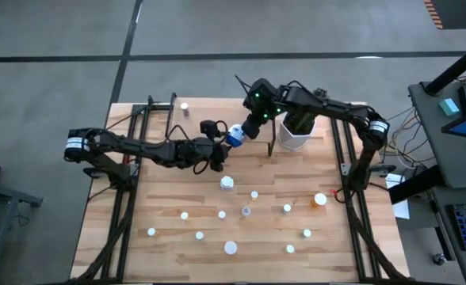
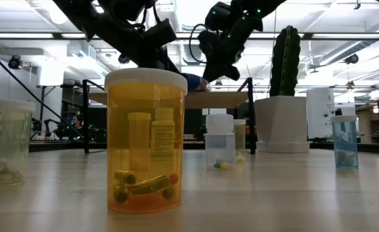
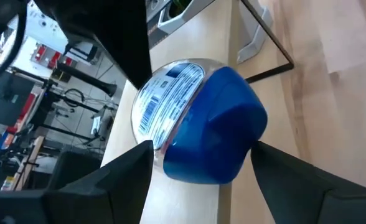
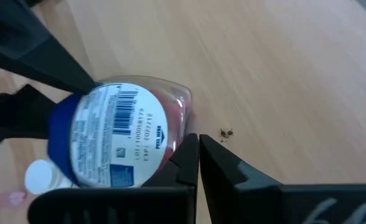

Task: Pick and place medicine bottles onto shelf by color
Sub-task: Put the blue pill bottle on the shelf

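Observation:
The large blue bottle [image 1: 234, 136] lies on its side over the shelf [image 2: 170, 98], its blue cap toward my left arm and its white label [image 3: 170, 93] toward my right arm. My left gripper [image 1: 221, 144] holds the bottle's cap end. My right gripper [image 1: 250, 127] is shut, and its tips [image 4: 198, 142] stand right beside the bottle's clear end. In the low view the bottle [image 2: 193, 81] sits at the level of the shelf top. I cannot tell whether it rests on the board. My left gripper pinches the blue cap [image 3: 217, 134] between its two fingers [image 3: 130, 171], one on each side, coming roughly level from the table's left side. The bottle lies level along the fingers' line, label end pointing away. My right gripper's shut fingers [image 4: 184, 155] stand against the bottle's clear end [image 4: 177, 106]. I cannot tell whether they touch it.
The white pot with the cactus [image 1: 295, 133] stands just right of the shelf. Several small bottles [image 1: 227, 184] are scattered over the near half of the table, one with an orange body [image 1: 320, 199]. A big amber bottle [image 2: 145, 142] stands close to the low camera.

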You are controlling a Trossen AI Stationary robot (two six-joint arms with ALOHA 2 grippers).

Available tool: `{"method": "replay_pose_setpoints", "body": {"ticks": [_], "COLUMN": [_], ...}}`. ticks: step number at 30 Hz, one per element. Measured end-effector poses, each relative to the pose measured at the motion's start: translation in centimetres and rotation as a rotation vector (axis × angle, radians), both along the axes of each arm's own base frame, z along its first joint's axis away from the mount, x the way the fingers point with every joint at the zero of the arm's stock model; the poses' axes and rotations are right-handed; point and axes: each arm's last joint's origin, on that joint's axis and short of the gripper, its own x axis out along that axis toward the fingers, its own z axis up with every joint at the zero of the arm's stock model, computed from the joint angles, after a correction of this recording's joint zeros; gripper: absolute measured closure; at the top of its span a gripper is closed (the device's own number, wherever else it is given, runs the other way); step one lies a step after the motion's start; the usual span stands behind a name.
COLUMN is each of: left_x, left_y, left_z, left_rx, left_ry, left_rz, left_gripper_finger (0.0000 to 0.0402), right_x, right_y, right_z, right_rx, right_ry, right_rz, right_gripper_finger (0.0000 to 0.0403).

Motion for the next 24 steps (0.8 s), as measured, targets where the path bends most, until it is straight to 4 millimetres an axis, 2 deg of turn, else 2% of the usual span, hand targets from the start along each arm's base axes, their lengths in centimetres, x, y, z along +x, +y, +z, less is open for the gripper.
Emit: {"method": "replay_pose_setpoints", "body": {"ticks": [6,11,17,24], "left_x": [0.6,1.2,1.5,1.5], "left_y": [0.0,0.0,0.2,0.7], "left_z": [-0.1,1.6,3.3,3.5], "left_rx": [0.003,0.001,0.017,-0.006], "left_ry": [-0.038,-0.124,-0.184,-0.201], "left_rz": [-0.003,-0.012,0.026,0.037], "left_gripper_finger": [0.015,0.0154,0.0183,0.0208], "right_x": [0.1,0.1,0.1,0.3], "right_y": [0.0,-0.1,0.2,0.4], "right_z": [-0.3,-0.3,-0.3,-0.3], "right_rx": [0.004,0.002,0.025,0.015], "right_ry": [0.009,0.013,0.009,0.006], "right_rz": [0.001,-0.009,0.008,0.008], "right_gripper_finger": [0.0394,0.0394,0.0394,0.0394]}}
